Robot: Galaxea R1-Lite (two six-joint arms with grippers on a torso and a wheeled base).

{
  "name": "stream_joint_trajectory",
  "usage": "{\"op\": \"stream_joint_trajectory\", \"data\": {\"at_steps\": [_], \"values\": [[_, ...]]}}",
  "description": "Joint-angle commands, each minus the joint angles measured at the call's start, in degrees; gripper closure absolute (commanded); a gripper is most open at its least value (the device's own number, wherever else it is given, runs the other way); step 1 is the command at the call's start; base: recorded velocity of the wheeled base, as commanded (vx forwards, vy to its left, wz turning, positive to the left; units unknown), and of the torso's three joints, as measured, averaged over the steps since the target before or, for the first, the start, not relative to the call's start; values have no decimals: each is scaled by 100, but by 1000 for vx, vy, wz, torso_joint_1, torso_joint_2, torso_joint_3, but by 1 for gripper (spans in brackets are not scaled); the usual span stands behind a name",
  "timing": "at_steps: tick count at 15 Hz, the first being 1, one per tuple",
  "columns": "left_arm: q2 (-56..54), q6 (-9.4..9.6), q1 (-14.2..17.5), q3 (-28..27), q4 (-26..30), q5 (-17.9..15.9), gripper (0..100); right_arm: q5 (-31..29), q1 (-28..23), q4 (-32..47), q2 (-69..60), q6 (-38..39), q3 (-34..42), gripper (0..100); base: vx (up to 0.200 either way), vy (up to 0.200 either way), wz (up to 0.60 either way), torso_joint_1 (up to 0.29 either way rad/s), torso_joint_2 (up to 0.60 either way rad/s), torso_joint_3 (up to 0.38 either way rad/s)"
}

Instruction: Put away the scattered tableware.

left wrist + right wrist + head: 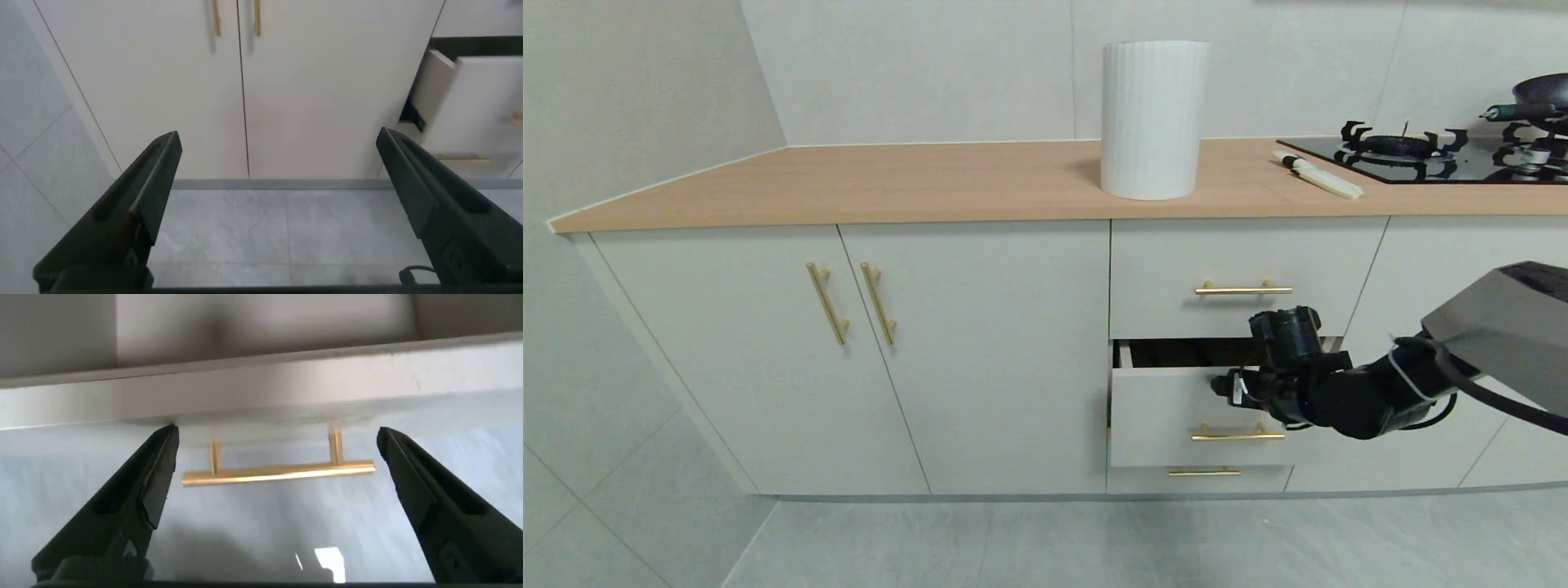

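A pale cream long utensil (1319, 175) with a dark band near one end lies flat on the light-wood surface (931, 184), just beside the near corner of the black glass gas hob (1421, 155); what kind of utensil it is cannot be told. A dark pan (1543, 88) sits on the hob's far burner. Well to the left of the utensil a tall white ribbed cylindrical container (1156, 118) stands upright on the same surface. Below, the grey-white middle drawer (1168, 412) of the drawer stack is pulled partly out, showing a dark gap above its front panel. The right pincer (1230, 387) (276, 437) hangs close in front of that panel, just above its slim brass bar handle (1237, 435) (278, 469); its two black fingers (151, 486) are spread wide with nothing between them, and the handle shows in the gap without being touched. The left pincer (278, 139) is low, facing the grey tiled floor (270, 233) and the foot of the two grey-white cupboard doors (245, 82), its fingers likewise spread wide and empty, with the drawer's side seen off to one edge
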Motion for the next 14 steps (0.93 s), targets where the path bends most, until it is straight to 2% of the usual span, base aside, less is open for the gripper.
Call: {"op": "stream_joint_trajectory", "data": {"at_steps": [1, 3, 5, 11, 14], "values": [[2, -2, 1, 1, -1, 1, 0, -84, -88, -528, 615, 3, -170, 0, 0, 0, 0, 0, 0, 0], [2, -2, 1, 1, -1, 1, 0, -269, -106, -1258, 1001, -14, -241, 0, 0, 0, 0, 0, 0, 0], [2, -2, 1, 1, -9, 1, 0, -383, -194, -1636, 1256, -6, -469, 0, 0, 0, 0, 0, 0, 0], [2, -2, 1, 1, -1, 1, 0, -488, -308, -1829, 1546, 258, -1014, 0, 0, 0, 0, 0, 0, 0], [2, -2, 1, 1, -1, 1, 0, -805, -361, -1838, 1757, 487, -1506, 0, 0, 0, 0, 0, 0, 0]]}}
